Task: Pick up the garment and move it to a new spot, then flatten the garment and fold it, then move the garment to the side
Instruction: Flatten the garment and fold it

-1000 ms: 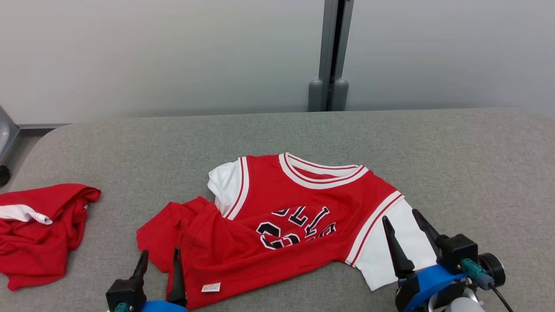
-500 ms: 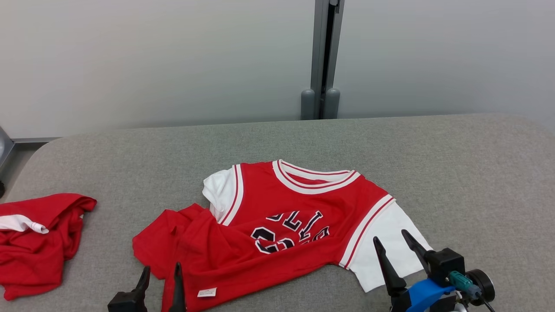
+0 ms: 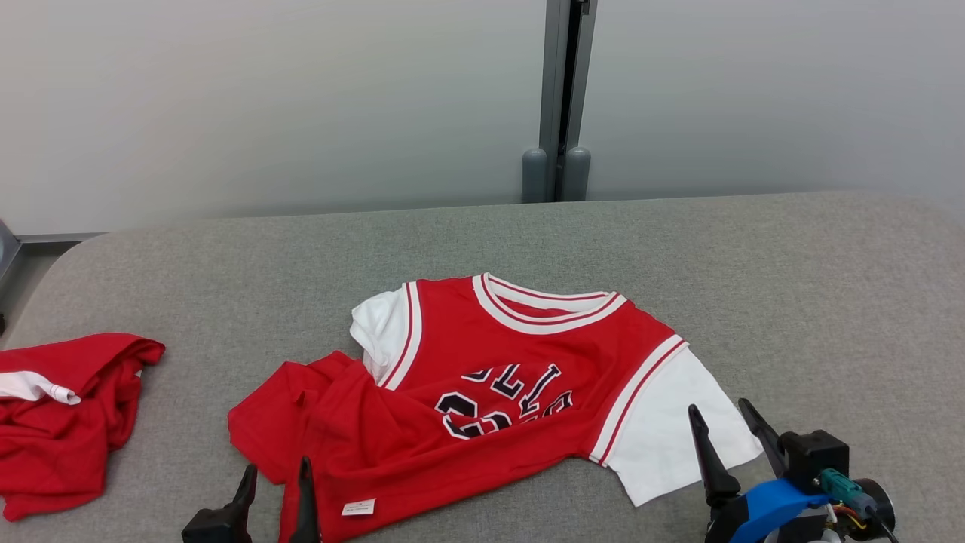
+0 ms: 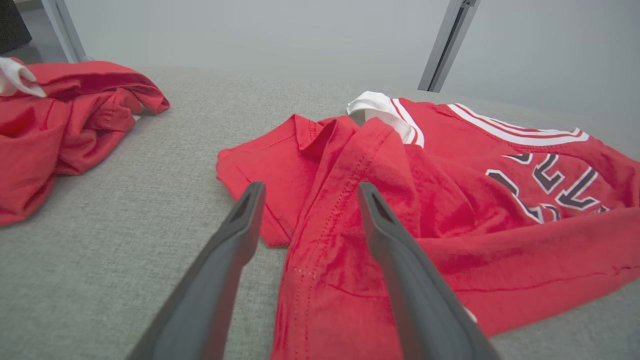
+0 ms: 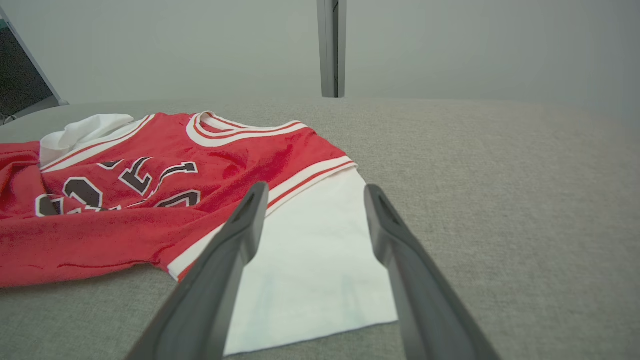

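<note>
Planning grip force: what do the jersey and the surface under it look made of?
Jersey: thin matte fabric, probably knit; it wrinkles, folds limply, shows stitched hems. Surface: grey matte woven upholstery, judging by its flecked texture; possibly padded, given rounded corners.

One counter (image 3: 754, 264) holds two red garments: a jersey (image 3: 513, 354) and a crumpled garment (image 3: 68, 407). Two grippers: left gripper (image 3: 277, 464), right gripper (image 3: 717, 405).

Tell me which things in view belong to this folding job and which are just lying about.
Job: red jersey with white sleeves; left gripper, open at its hem; right gripper, open by its sleeve.
Lying about: crumpled red garment at the left; grey post behind.
</note>
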`<state>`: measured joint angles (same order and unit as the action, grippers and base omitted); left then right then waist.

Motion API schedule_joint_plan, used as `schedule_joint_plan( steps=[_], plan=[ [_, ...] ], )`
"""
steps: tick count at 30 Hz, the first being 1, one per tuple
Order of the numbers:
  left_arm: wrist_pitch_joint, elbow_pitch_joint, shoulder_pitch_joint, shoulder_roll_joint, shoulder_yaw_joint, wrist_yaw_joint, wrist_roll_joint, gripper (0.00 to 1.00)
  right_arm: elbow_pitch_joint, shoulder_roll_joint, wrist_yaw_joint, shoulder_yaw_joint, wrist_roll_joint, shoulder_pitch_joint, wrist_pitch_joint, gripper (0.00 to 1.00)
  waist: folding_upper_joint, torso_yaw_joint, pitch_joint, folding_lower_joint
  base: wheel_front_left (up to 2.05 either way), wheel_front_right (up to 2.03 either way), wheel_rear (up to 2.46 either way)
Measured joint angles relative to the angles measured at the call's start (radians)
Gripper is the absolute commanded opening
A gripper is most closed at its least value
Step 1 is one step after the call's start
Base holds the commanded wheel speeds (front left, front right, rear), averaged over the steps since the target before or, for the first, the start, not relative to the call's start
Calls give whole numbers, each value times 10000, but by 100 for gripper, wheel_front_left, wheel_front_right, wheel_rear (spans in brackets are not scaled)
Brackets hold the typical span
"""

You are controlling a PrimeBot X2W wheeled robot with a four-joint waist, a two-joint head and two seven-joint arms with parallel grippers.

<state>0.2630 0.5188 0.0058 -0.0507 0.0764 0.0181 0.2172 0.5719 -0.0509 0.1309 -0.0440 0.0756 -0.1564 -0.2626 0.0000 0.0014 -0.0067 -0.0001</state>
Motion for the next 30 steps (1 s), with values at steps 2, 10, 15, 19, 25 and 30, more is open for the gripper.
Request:
schedule_joint_plan(
  steps=[2,10,15,19,25,30],
  plan=[
    [0,-38,0,-2,-19,-6,15,100,17,-2,0,157,81,7,0,100,0,-8,5,0,0,0,0],
    [0,-119,0,-2,-63,-40,117,100,54,2,0,303,228,74,0,100,0,-55,25,1,0,0,0],
    [0,-81,0,-2,-56,90,422,100,65,0,0,290,244,74,0,100,0,-74,67,0,0,0,0],
    [0,224,1,-2,42,224,619,100,102,2,0,255,242,74,0,100,0,-75,180,2,0,0,0],
    [0,1009,-148,2,316,499,1081,100,165,0,0,268,146,70,0,100,0,-83,428,2,0,0,0],
    [0,1446,-439,0,295,527,1264,100,186,2,0,324,50,4,0,100,0,-92,611,2,0,0,0]
  ],
)
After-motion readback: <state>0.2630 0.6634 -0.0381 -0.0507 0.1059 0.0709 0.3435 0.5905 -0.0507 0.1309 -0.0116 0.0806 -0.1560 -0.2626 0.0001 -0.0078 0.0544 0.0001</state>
